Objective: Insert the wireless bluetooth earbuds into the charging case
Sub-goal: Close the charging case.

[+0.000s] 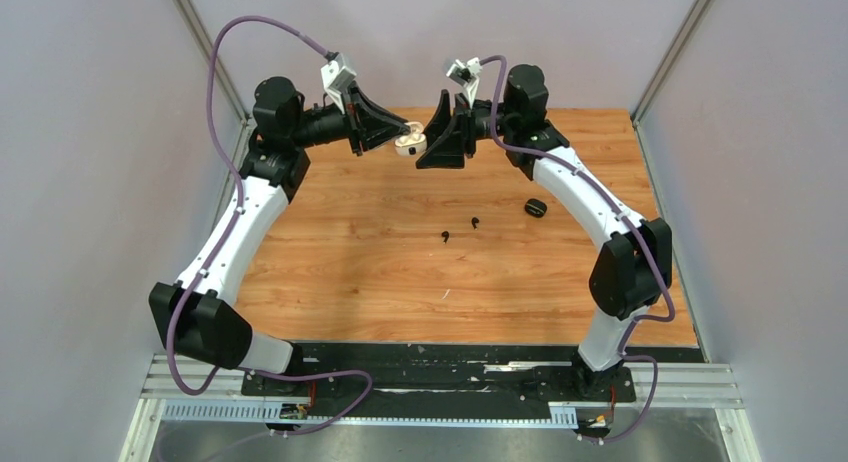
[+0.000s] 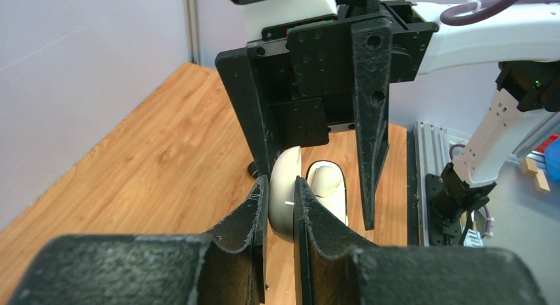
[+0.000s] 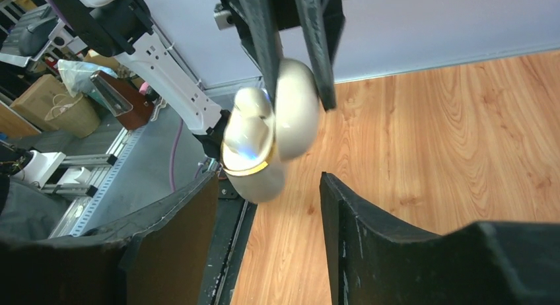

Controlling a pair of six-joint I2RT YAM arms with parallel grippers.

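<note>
— Up at the top centre of the overhead view, what was that white thing between the two arms?

— That was the charging case [image 3: 294, 110], hinged open and held clear of the table [image 1: 350, 272]. The left gripper [image 1: 405, 134] was clamped tight on one of its halves. The other half, the one with a gold rim, hung free beside the fingers.

— And the right gripper [image 3: 269, 179]?

— Its jaws stood apart, one on either side of the case, with a plain gap on at least one side. I'd say it was spread and holding nothing.

— Where were the buds?

— Two black earbuds [image 1: 445, 236] lay on the wood at mid-frame, near each other and well below the case in the picture. I couldn't make out the white earbuds. Pale rounded shapes sat inside the open case, but whether they were buds I couldn't tell. A dark oval object [image 1: 534, 208] lay to the right of the black pair.

— How would they handle?

— Light, hard and glossy, I'd guess, and tiny against those fingers, so likely to skitter or flip under a careless pinch. I'd take one across its bulb, leaving the stem free to drop into its socket. The case looked smooth and rounded too. It might swivel in the grip if pressed hard, so the seating push should be gentle.
</note>
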